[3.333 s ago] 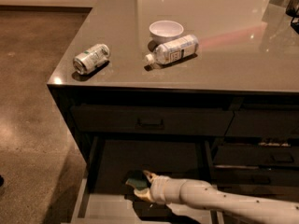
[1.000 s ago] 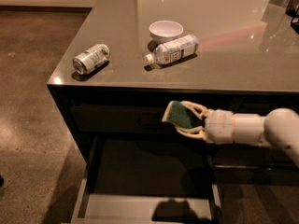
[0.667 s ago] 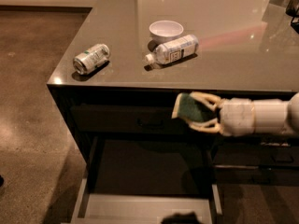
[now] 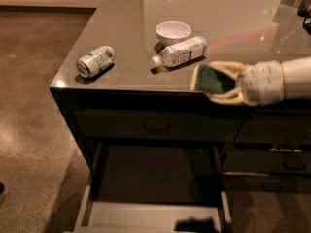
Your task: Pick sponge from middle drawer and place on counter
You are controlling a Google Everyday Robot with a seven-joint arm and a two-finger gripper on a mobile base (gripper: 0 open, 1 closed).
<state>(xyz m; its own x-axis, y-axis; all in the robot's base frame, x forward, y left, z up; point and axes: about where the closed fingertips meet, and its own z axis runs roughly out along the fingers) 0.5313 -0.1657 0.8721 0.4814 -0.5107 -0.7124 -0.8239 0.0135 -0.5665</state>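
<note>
The gripper (image 4: 202,83) reaches in from the right on a white arm (image 4: 286,79). Its two cream-coloured fingers (image 4: 221,66) are closed around the sponge (image 4: 214,79), one along the top and one beneath. The sponge shows its dark green face, with a thin yellow strip along its left edge. It is held in the air level with the near edge of the counter (image 4: 121,42), right of the centre (whether it hangs over the top or just in front of the edge cannot be told). On the glossy counter a white bowl (image 4: 173,32) stands far from the edge. A clear plastic bottle (image 4: 182,51) lies on its side just near of the bowl, with its cap pointing left. Its pale label carries dark print that cannot be read. Further left a silver can (image 4: 95,60) lies on its side near the corner; its markings cannot be read either. Below the counter's edge a dark drawer front with a black handle (image 4: 156,126) is shut. Under that, the middle drawer (image 4: 146,216) stands pulled out toward the near side, with its pale grey floor showing at the bottom and a dark shadow on it toward the right.
</note>
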